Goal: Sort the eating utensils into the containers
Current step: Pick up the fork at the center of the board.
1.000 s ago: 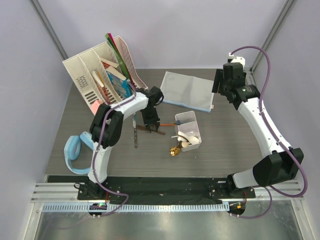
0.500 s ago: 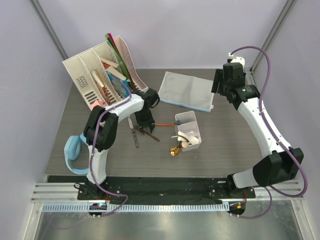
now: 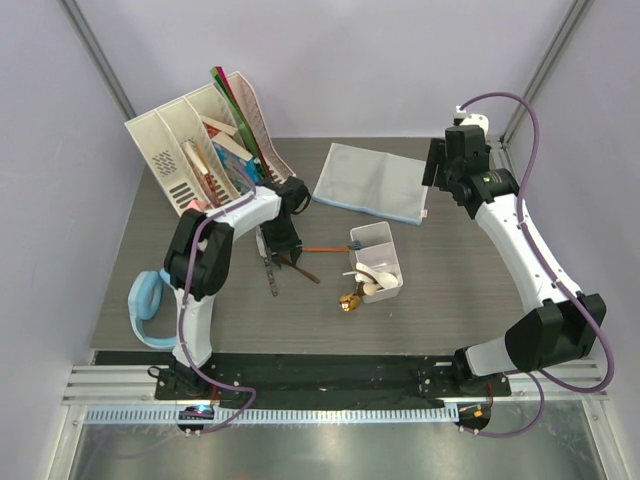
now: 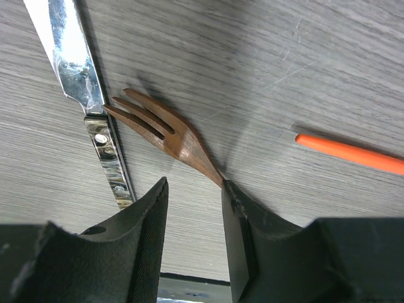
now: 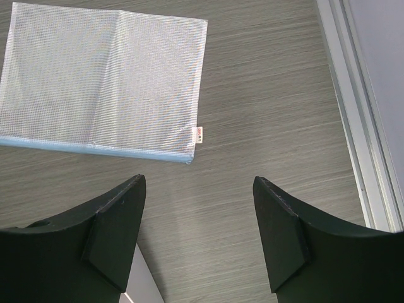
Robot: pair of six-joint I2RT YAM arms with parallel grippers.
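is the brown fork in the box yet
No, the fork lies on the table beside the knife.

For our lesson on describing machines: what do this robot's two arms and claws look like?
The left arm and right arm both have glossy white links joined by bulky black joints, with a purple cable running along each. The left claw and right claw each have two matte black fingers, broad at the root and tapering to blunt tips. Small markings show on the right arm's black joint near the claw.
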